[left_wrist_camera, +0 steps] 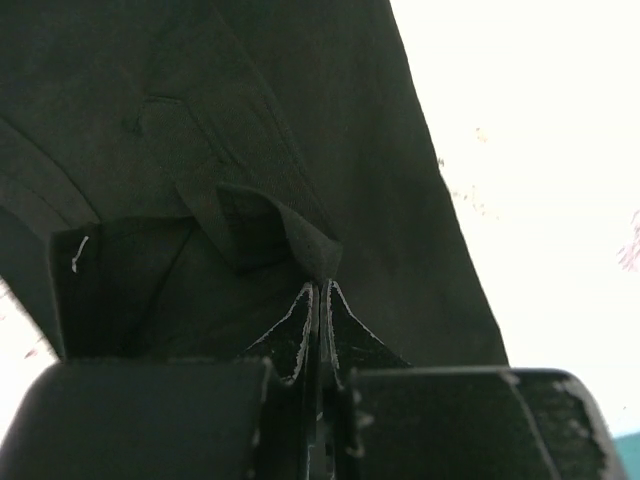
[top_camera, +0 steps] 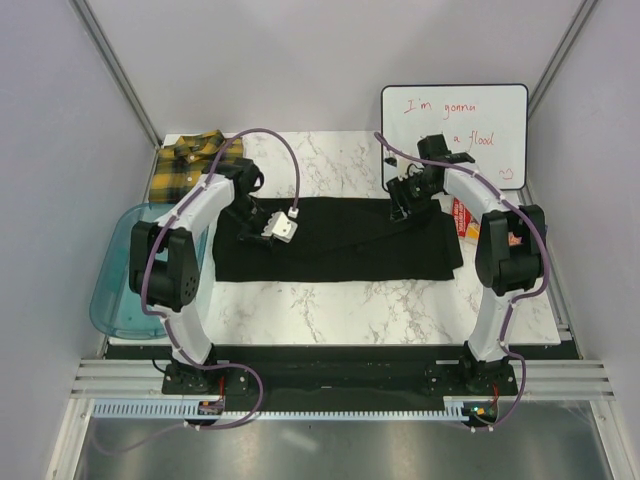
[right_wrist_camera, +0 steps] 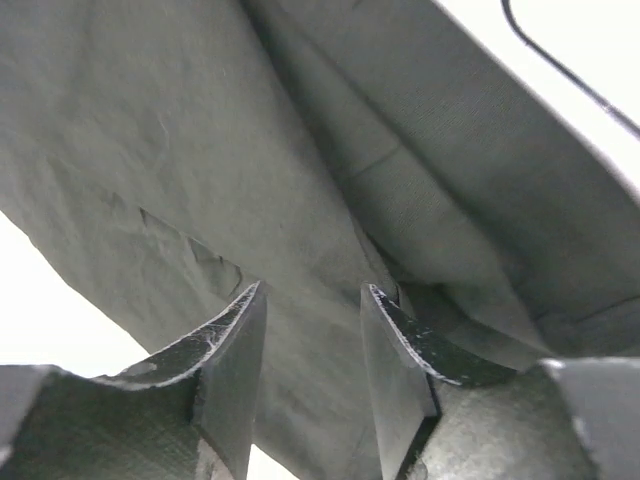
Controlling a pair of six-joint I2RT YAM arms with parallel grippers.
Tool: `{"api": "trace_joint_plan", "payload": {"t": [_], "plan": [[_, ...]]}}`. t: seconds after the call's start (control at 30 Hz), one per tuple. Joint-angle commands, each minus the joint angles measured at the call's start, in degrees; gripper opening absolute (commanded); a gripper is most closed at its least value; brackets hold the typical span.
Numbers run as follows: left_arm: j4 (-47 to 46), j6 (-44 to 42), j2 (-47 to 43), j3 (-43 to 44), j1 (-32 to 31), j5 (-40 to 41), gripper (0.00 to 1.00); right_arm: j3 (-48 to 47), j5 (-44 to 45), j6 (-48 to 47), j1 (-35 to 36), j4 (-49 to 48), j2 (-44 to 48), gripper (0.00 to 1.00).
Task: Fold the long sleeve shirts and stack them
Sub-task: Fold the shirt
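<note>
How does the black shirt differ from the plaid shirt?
The black shirt is plain; the plaid shirt is yellow-and-black checked. The black shirt lies spread across the middle of the table; the plaid shirt sits bunched at the far left corner. The left claw pinches a fold of the black shirt; no claw holds the plaid shirt. Both rest on the marble table.

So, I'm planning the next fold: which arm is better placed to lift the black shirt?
Left. The left gripper is shut on a pinch of the black shirt; the right gripper stands open over it, gripping nothing.
</note>
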State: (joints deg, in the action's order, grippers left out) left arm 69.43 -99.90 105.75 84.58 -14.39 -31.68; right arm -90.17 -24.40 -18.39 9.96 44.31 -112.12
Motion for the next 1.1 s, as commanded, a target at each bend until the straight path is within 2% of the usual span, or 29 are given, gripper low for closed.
{"api": "trace_joint_plan", "payload": {"t": [0.0, 0.17, 0.3, 0.33, 0.37, 0.47, 0.67, 0.7, 0.83, 0.9, 0.97, 1.07], "plan": [[-0.08, -7.94, -4.85, -1.78, 2.34, 0.92, 0.02, 2.36, -3.1, -1.47, -0.03, 0.6, 1.9, 0.48], [0.01, -9.35, -4.86, -2.22, 4.54, 1.01, 0.02, 4.82, -3.11, -2.08, -0.02, 0.16, 1.99, 0.41], [-2.1, -10.4, -4.77, -5.12, 6.13, 1.62, 0.08, 6.67, -3.02, -2.0, 0.06, -0.02, 1.81, 0.34], [-3.5, -9.88, -5.03, -5.82, 6.39, 1.62, 0.12, 7.11, -2.93, -2.0, 0.06, -0.02, 1.9, 0.34], [-4.9, -9.18, -5.29, -7.22, 6.74, 1.88, 0.28, 8.16, -2.67, -2.09, 0.06, -0.11, 2.16, 0.33], [-7.46, -6.37, -5.91, -7.85, 7.62, 1.45, 0.41, 9.22, -1.35, -2.17, 0.06, -0.89, 2.6, 0.32], [-7.64, 5.22, -7.67, -2.24, 12.53, -4.16, 0.43, 7.03, 2.07, -1.56, -0.02, -1.43, 5.15, 0.3], [-7.47, 10.63, -7.76, -0.83, 13.33, -5.22, 0.43, 6.68, 3.38, -1.47, 0.15, -1.51, 5.67, 0.31], [-8.43, 21.13, -8.02, 3.31, 14.3, -7.17, 0.44, 5.88, 5.77, -0.86, 0.06, -1.69, 8.83, 0.31], [-11.05, 27.08, -7.67, 3.75, 14.3, -6.64, 0.46, 5.8, 5.86, -0.33, 0.24, -1.86, 9.46, 0.32], [-12.65, 29.49, -6.62, 4.11, 13.87, -5.25, 0.46, 6.14, 5.86, 0.28, 0.94, -1.78, 9.72, 0.31], [-18.18, 36.15, -3.72, 2.27, 10.63, 3.1, 0.38, 7.55, 7.7, 0.99, 3.04, -2.22, 8.94, 0.31]]}}
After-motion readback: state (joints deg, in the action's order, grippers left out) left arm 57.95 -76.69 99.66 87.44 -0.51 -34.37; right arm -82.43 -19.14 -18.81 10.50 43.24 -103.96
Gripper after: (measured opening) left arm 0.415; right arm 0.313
